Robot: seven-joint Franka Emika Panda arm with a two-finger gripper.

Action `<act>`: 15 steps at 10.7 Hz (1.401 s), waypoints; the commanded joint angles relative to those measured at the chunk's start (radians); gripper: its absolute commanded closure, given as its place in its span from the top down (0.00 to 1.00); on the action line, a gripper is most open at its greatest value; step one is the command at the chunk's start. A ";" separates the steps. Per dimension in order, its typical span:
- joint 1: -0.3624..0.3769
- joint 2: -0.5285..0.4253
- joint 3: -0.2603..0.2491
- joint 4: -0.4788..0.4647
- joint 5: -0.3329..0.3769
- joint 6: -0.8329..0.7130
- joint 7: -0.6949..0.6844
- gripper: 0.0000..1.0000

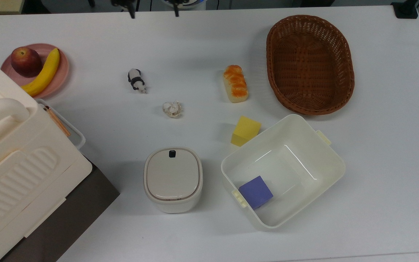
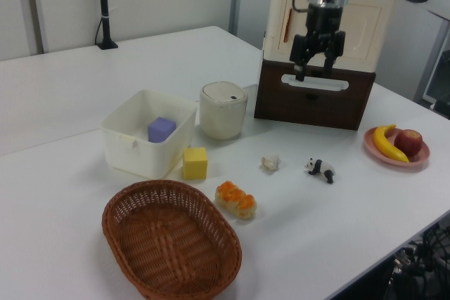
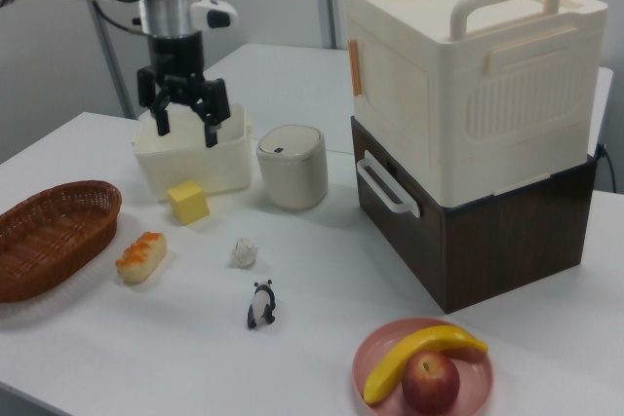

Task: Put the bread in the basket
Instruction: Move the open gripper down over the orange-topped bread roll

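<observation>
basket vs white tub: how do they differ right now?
The basket is oval, dark-brown woven wicker; the white tub is rectangular smooth plastic. The basket is shallow, the tub deeper. The basket holds nothing; the tub holds a purple cube. Both sit open-topped on the table.

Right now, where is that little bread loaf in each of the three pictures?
Top view: the bread lies right of centre, just left of the basket.
Left view: the bread lies low in the middle, at the basket's right rim.
Right view: the bread lies at lower left, right of the basket.
Shared landmark: the yellow cube nearby.
</observation>
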 commanded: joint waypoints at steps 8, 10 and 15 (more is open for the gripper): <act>0.343 0.218 -0.001 -0.303 0.038 0.429 0.254 1.00; 0.361 0.270 -0.001 -0.300 0.038 0.458 0.256 1.00; 0.360 0.304 -0.001 -0.295 0.037 0.472 0.255 0.33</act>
